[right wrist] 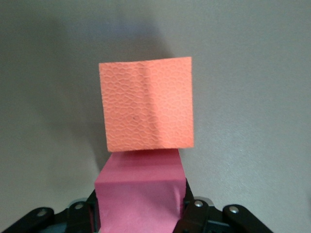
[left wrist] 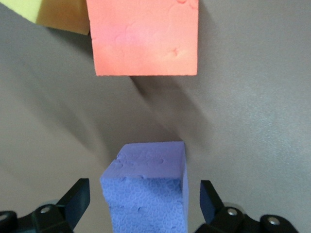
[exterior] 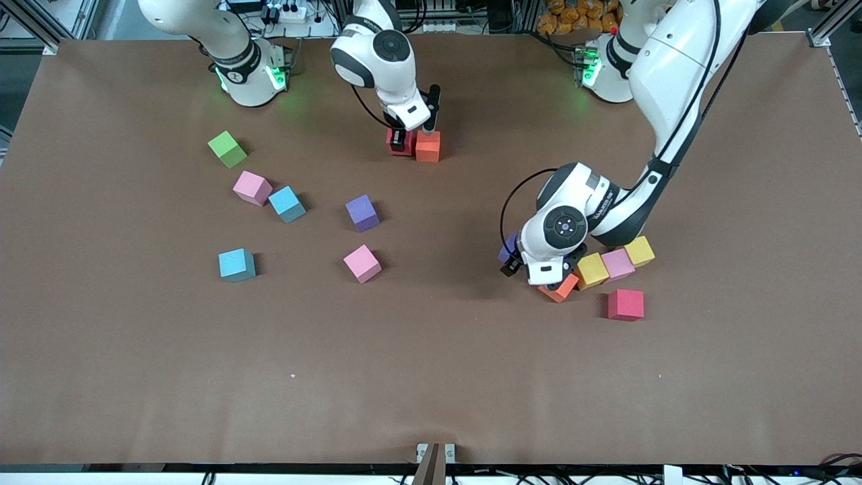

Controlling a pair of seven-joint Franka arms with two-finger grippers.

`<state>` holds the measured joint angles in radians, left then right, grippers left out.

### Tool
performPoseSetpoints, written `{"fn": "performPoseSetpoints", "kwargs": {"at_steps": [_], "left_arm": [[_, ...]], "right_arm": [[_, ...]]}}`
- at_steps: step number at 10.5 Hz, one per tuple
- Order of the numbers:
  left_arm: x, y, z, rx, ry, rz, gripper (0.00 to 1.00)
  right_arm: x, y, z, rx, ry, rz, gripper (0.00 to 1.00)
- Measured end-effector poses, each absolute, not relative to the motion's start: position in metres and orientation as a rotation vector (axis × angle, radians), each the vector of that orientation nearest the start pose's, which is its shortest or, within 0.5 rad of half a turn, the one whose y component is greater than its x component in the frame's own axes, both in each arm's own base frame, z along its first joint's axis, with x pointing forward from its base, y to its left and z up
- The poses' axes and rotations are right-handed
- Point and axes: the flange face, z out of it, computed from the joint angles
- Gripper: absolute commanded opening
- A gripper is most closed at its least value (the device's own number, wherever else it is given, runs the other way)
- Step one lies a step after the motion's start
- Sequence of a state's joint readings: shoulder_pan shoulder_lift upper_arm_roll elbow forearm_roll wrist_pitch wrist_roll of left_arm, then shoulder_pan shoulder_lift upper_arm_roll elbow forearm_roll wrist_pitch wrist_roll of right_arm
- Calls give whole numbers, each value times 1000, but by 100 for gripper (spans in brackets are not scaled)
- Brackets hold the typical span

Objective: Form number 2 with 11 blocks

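Observation:
My right gripper (exterior: 402,143) is shut on a red cube (exterior: 399,143), low over the table near the robots' bases, with the cube against an orange cube (exterior: 427,146). The right wrist view shows the red cube (right wrist: 140,194) between my fingers and the orange cube (right wrist: 146,104) touching it. My left gripper (exterior: 510,261) is open around a purple cube (exterior: 506,250), with a gap on each side in the left wrist view (left wrist: 146,189). An orange cube (left wrist: 146,36) lies just ahead of it.
By the left gripper lie an orange cube (exterior: 558,287), two yellow cubes (exterior: 591,269) (exterior: 639,250), a pink one (exterior: 617,264) and a red one (exterior: 625,304). Toward the right arm's end lie green (exterior: 227,149), pink (exterior: 252,187) (exterior: 362,263), light blue (exterior: 287,203) (exterior: 236,265) and purple (exterior: 362,213) cubes.

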<state>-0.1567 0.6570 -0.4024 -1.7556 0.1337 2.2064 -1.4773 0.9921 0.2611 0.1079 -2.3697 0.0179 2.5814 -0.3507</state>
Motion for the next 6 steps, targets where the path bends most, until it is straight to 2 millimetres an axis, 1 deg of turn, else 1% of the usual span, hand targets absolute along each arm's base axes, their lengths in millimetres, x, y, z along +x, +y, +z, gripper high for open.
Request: {"fn": "performPoseSetpoints", "kwargs": {"at_steps": [1,2,3,5,6], "left_arm": [[561,-323,205,-2779,-1337,309,82],[561,-324,202,-2766,-1375,307,74],[562,-324,199,-2728,-1449,305,67],[561,-325,196,-2650,-1572,304,49],[561,-326,196,-2633,-1601,302,45]], "right_arm": [[225,451,208,-2351,-2055,91,9],[223,452,204,-2345,-2061,91,9],[221,453,202,-2341,-2064,90,9],[222,455,203,-2339,-2063,82,9],[222,456,204,-2338,-2062,76,9]]}}
